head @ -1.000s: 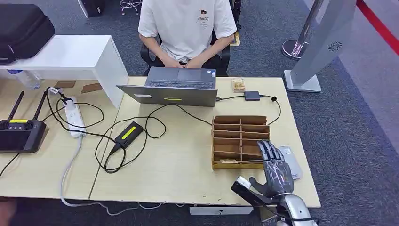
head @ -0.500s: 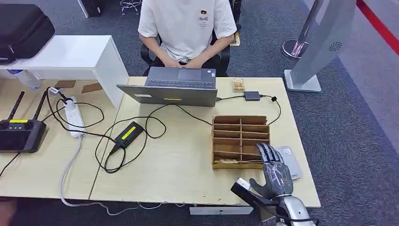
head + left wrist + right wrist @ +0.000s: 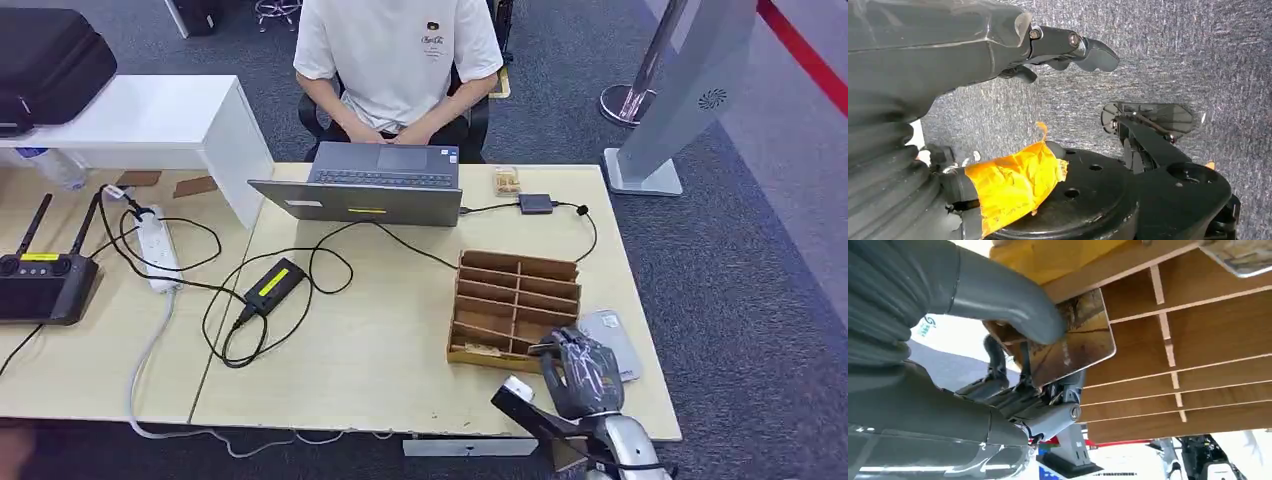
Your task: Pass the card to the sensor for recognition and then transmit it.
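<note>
While our right hand [image 3: 580, 375] sits curled at the near corner of the wooden card rack [image 3: 515, 305], we judge that we are in the first step, drawing the card [image 3: 1083, 340] out of its slot. In the right wrist view the card is pinched, the thick grey thumb [image 3: 1013, 310] pressing on one face and the darker fingers [image 3: 1020, 365] bearing on the other from behind, so the hand is closed on it rather than spread. One end of the card is between thumb and fingers; the other end juts free across the rack's dividers, and we cannot tell whether it has fully cleared the slot. The flat grey sensor [image 3: 612, 340] lies on the table [image 3: 380, 340] just beside the rack, close to the hand. Next, we think, comes lifting the card clear without dragging the rack, then carrying it flat over the sensor. Our left hand [image 3: 1068, 47] hangs above the carpet, holding nothing, its fingers loosely bent.
</note>
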Available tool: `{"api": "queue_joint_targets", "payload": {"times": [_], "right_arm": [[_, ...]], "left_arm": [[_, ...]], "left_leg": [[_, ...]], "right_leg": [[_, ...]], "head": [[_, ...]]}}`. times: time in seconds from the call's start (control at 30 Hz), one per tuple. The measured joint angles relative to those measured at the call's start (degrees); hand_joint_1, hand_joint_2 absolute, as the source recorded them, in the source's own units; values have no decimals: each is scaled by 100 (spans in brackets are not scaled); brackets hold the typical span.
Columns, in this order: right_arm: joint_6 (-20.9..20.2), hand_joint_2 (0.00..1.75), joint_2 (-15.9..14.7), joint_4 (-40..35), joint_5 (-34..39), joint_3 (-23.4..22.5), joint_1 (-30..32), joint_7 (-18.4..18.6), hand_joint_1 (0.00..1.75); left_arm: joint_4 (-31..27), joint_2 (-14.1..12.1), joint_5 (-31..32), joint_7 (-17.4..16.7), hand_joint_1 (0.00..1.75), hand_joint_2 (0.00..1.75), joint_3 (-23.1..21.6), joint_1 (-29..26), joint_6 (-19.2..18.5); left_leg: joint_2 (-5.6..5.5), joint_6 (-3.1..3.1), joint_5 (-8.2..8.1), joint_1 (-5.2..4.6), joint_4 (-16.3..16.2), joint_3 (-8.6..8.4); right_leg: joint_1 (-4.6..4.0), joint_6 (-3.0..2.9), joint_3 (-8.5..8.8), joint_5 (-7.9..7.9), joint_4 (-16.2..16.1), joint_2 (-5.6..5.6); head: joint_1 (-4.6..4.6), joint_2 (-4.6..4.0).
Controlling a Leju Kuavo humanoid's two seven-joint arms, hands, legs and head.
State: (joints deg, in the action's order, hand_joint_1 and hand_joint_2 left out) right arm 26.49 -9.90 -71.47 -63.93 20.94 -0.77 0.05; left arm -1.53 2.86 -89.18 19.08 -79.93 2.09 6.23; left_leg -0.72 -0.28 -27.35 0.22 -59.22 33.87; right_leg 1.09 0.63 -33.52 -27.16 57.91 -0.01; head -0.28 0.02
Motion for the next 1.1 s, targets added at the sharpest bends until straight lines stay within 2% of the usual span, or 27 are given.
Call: {"api": "queue_joint_targets", "payload": {"times": [0.5, 0.7, 1.1], "right_arm": [[44, 175, 17, -33, 72, -2, 35, -7, 175], [70, 175, 20, -61, 59, -7, 66, 37, 175], [31, 175, 22, -129, 37, -70, 48, 48, 175]], "left_arm": [[0, -9, -9, 136, 0, 175, -83, -1, 46], [0, -9, -24, 136, 0, 175, -90, 0, 164], [0, -11, -33, 92, 0, 175, -94, 4, 146]], "left_leg": [[0, 0, 0, 0, 0, -1], [1, 0, 0, 0, 0, -2], [1, 0, 0, 0, 0, 0]], "right_leg": [[0, 0, 2, 0, 0, -1], [0, 0, 2, 0, 0, 0], [0, 0, 1, 0, 0, 0]], "head": [[2, 0], [2, 0], [4, 0]]}}
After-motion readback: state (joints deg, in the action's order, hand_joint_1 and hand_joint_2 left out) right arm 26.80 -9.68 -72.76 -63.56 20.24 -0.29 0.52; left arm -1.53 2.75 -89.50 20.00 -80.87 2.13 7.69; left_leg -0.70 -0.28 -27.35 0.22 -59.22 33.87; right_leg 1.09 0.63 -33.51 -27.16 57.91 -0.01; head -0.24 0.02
